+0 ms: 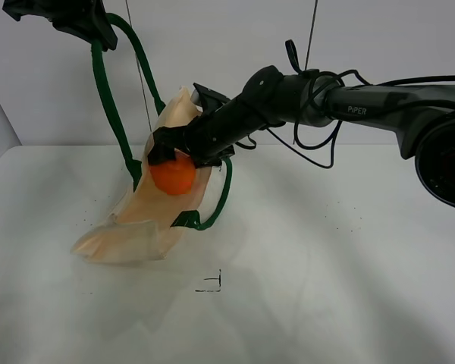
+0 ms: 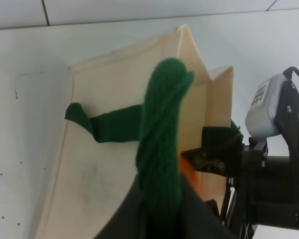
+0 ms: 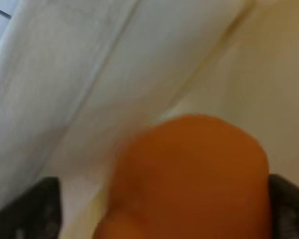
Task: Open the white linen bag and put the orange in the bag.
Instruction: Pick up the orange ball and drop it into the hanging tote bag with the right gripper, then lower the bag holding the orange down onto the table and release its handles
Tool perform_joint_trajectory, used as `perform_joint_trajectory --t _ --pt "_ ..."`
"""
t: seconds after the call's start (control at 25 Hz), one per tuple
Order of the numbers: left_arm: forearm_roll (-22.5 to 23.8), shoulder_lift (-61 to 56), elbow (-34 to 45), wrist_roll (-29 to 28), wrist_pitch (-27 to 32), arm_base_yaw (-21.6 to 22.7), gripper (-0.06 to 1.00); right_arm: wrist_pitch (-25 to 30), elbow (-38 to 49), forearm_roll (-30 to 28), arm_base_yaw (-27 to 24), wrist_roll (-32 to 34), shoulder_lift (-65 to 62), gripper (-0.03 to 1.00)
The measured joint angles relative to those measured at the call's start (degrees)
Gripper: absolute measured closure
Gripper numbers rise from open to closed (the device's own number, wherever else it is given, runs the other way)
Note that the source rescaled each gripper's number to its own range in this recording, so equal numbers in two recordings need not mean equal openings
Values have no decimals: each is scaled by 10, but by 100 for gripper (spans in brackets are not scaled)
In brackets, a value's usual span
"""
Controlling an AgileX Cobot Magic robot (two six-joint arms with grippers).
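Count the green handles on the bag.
2. The raised handle is held by the left gripper; the loose handle hangs off the white linen bag, beside the orange.

white linen bag (image 1: 129,231): plain cream, off-white | strap handles (image 1: 106,91): dark green, twisted knit texture | orange (image 1: 173,176): bright orange | right arm (image 1: 379,102): black, white lettering | counter (image 1: 326,288): white, tiny dark specks, 1 black corner mark (image 1: 212,284) | wall (image 1: 212,45): pale grey-white

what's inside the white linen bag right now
The orange, gripped by the right hand, sits in the white linen bag's open mouth. The bag's lower inside is covered by its own cloth and cannot be seen.
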Motion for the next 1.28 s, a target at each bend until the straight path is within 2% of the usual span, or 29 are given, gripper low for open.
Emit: perform_joint_trajectory --t 0.12,0.24,0.28,0.4,0.52,0.6,0.76,1.12,1.28 --pt "-1 0 0 0 1 0 94 54 -23 -55 -2 34 -3 -2" --pt "-2 0 2 0 1 0 94 137 -74 -161 -7 100 -3 -3" --pt "-2 0 2 0 1 0 94 137 -74 -161 -7 100 -3 -3" --pt "-2 0 2 1 1 0 94 245 -149 -290 -12 176 -3 -3" --pt "-2 0 3 1 1 0 94 284 -188 -406 -15 213 -5 -3" --pt "-2 0 3 1 1 0 94 292 -194 -427 -22 223 -6 -3" --pt "-2 0 3 1 1 0 94 296 -194 -434 -70 215 4 -3" --pt "-2 0 3 1 1 0 94 296 -194 -447 -247 201 9 -3" --pt "-2 0 3 1 1 0 94 296 -194 -446 -294 201 9 -3"
